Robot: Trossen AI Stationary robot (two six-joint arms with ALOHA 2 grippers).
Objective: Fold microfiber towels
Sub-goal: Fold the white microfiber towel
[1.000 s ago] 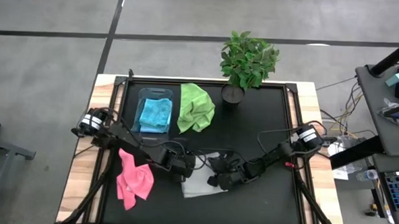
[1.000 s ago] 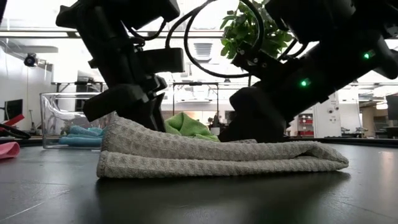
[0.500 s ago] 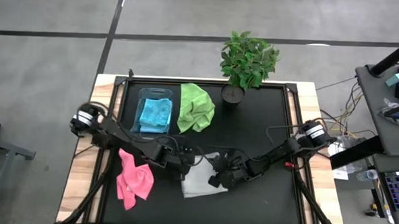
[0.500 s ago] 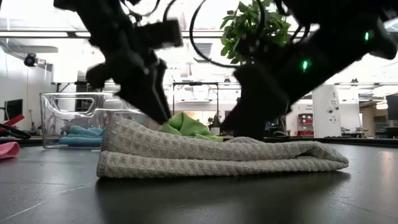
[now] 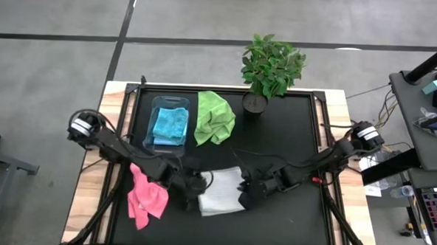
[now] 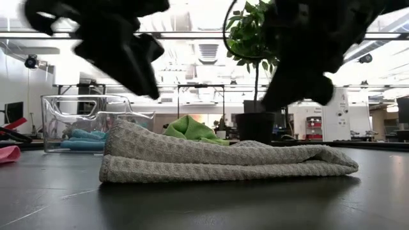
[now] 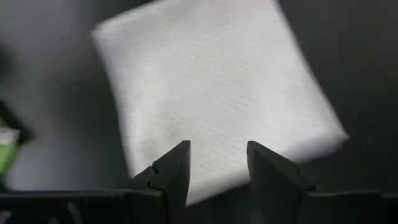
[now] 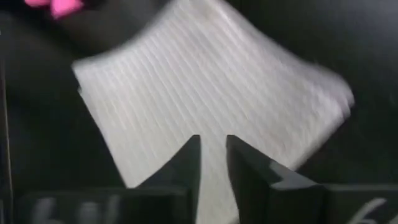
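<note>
You are looking at the black table [image 5: 292, 133] with the folded pale grey-white towel [image 5: 221, 190] lying flat at six o'clock from its centre. The left gripper [image 7: 217, 163] is hanging over it, fingers apart and empty; the right gripper [image 8: 213, 157] is showing a narrow gap, seemingly holding nothing.

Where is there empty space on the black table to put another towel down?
The biggest bare patch of the black mat lies at the front right, below the right gripper. It is crowded around the grey-white towel, flanked by both grippers, left gripper beside the pink towel, and near the bin.
</note>
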